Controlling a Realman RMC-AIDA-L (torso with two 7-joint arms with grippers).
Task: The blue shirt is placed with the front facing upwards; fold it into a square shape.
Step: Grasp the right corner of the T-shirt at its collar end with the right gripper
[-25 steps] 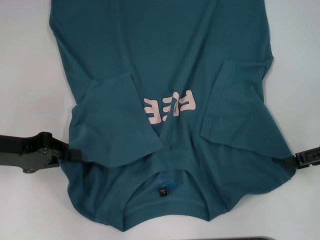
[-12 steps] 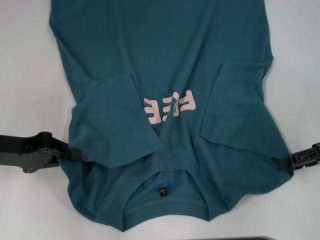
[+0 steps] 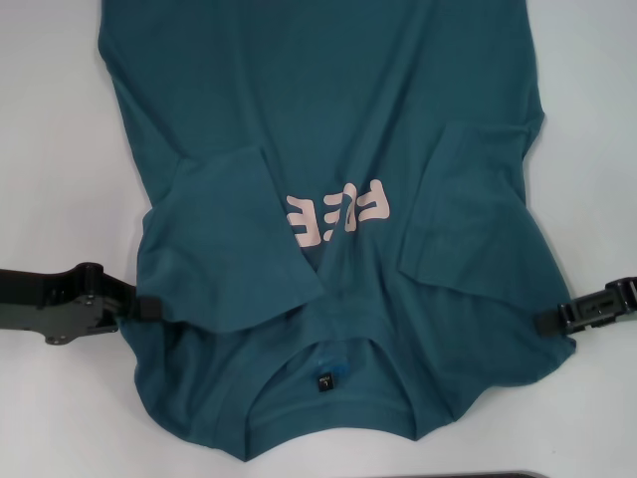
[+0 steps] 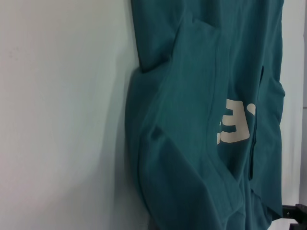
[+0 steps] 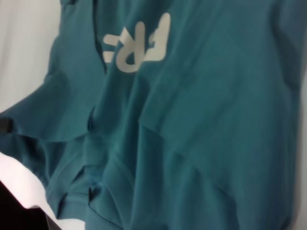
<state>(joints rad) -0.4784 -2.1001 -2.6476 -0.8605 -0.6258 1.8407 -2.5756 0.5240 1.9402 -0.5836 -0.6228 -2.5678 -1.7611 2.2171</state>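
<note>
Head view, blue shirt sleeves folded inward, left hand, right hand at shoulders

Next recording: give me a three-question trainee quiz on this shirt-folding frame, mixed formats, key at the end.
1. True or false: both sleeves of the blue shirt are folded inward over its body.
2. Multiple choice: the left gripper is at
A) the far hem
B) the shirt's side edge near the shoulder
C) the collar
3. Fill in: the small black neck tag lies at the shirt's end ____ the robot.

Key
1. True.
2. B. The right gripper is at the opposite side edge.
3. Nearest; the pink lettering reads upside down in the head view.
</note>
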